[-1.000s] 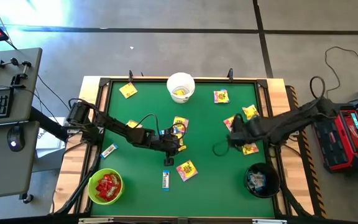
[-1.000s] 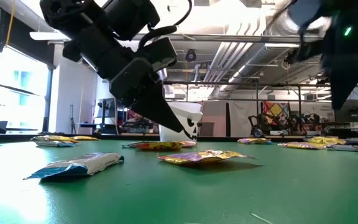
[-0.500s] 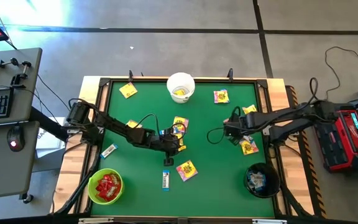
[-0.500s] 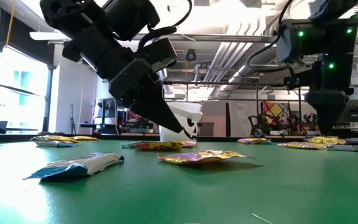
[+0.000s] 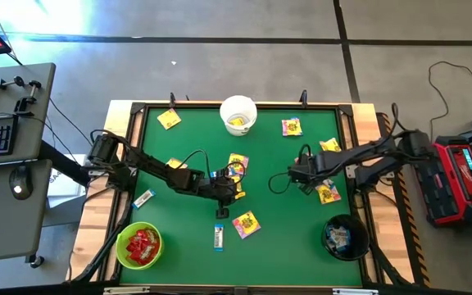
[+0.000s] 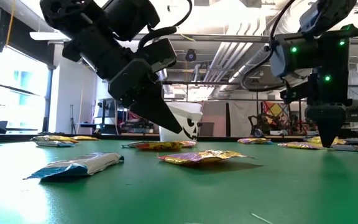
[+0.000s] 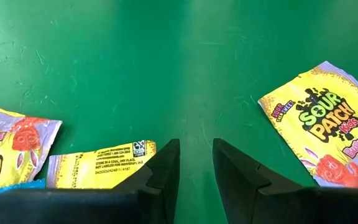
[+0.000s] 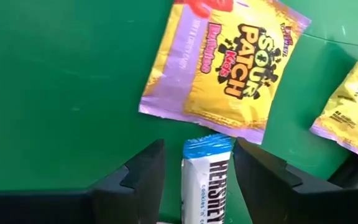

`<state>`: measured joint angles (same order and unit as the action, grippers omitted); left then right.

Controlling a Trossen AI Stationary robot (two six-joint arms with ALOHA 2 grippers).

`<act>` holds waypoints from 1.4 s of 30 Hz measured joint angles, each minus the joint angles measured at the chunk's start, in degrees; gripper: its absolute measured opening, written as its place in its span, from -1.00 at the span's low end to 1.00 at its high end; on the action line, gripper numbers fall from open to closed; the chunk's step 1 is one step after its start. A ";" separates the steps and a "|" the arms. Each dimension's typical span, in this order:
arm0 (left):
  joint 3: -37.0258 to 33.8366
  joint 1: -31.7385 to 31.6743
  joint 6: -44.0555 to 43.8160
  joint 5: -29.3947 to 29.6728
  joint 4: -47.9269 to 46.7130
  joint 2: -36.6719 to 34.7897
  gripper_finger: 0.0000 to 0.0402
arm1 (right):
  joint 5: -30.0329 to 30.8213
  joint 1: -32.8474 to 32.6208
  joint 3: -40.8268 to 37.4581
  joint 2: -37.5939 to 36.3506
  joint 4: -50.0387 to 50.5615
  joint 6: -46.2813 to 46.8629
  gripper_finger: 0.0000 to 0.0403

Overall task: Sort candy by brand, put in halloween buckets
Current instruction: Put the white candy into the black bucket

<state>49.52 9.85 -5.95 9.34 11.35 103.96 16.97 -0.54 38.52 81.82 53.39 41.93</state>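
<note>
While the right end effector stands open astride a white-and-blue bar on the tabletop's right side, it should close squarely on it, clear of the yellow packet; the left end effector, part-open and empty, waits mid-tabletop.

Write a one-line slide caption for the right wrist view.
Right gripper open around a white-and-blue Hershey's bar, beside a yellow Sour Patch Kids packet on the green table.
</note>
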 joint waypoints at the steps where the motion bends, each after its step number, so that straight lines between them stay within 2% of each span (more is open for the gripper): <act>1: 0.00 0.00 -0.01 0.00 0.00 0.00 -0.57 | -0.02 0.30 0.00 0.25 0.02 0.00 -0.13; 5: 0.00 0.00 0.02 -0.02 0.00 0.00 -0.57 | -0.01 1.39 0.00 1.18 -0.18 -0.77 -0.22; 16: 0.00 0.74 0.04 -0.02 -0.17 0.00 -0.57 | -0.69 3.15 0.15 3.65 -1.23 -3.04 -0.62; 23: 0.00 1.09 0.06 -0.02 -0.40 0.00 -0.57 | -0.93 3.13 0.10 3.76 -1.33 -3.59 -0.97; 30: 0.00 1.09 0.08 -0.02 -1.05 0.00 -0.57 | 0.22 2.31 0.82 3.76 1.89 -4.63 -1.00; 42: 0.00 1.09 0.19 0.00 -1.07 0.00 -0.57 | 3.02 -5.22 11.58 3.67 10.30 -3.28 -1.00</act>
<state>49.52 10.94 -5.76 9.34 10.29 103.96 19.99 -5.76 50.10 85.49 63.69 38.65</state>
